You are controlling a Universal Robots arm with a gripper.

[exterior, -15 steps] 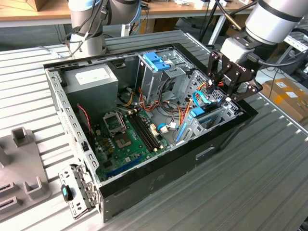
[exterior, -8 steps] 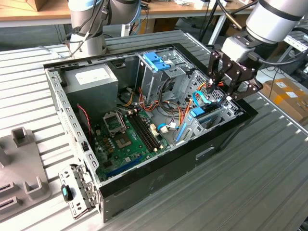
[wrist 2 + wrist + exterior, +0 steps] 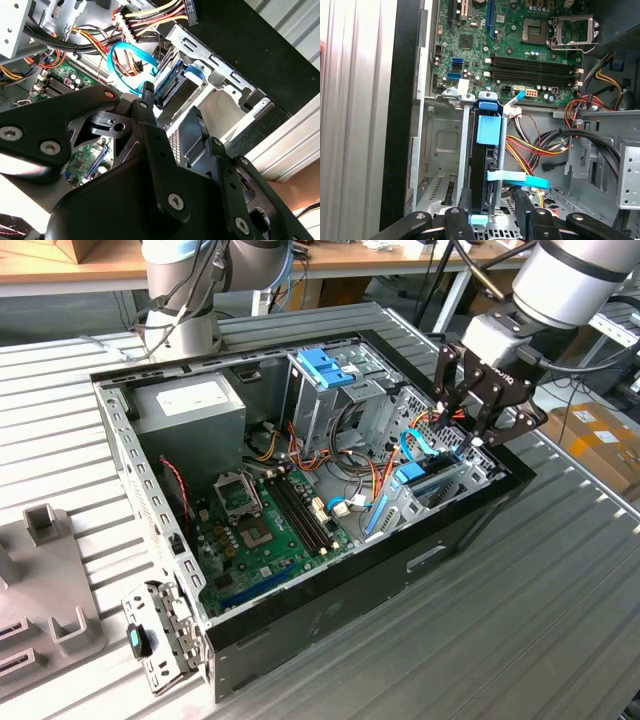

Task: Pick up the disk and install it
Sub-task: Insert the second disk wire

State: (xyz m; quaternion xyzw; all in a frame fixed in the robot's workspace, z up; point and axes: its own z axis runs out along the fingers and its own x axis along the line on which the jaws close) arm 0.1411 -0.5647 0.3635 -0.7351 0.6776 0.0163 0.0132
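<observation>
An open computer case (image 3: 330, 625) is seen lying on a slatted metal desk (image 3: 560, 620) in the exterior view. The motherboard (image 3: 265, 530) is exposed on its floor, and a grey power supply (image 3: 195, 405) is set toward the case's 10 o'clock corner. A blue plastic latch piece (image 3: 328, 365) is mounted on the metal bay at 12 o'clock.

The disk (image 3: 428, 478) is found at the case's 3 o'clock side, stood on edge inside a bare metal drive cage (image 3: 455, 490) against the black side wall. In the first wrist view the disk (image 3: 485, 135) is shown slotted upright in one compartment of the cage (image 3: 440, 135), its light-blue rails running along both long edges. The neighbouring compartment is left unfilled. A flat blue cable (image 3: 520, 177) is curled just beside the disk.

The claw (image 3: 465, 425) is held just above the cage, at about 1 o'clock from the disk in the exterior view. In the first wrist view the claw (image 3: 492, 195) is spread partly apart, with its black fingers (image 3: 526, 210) placed on either side of the disk's near end. A gap is visible between one finger and the rail, and nothing is seen to be clamped.
</observation>
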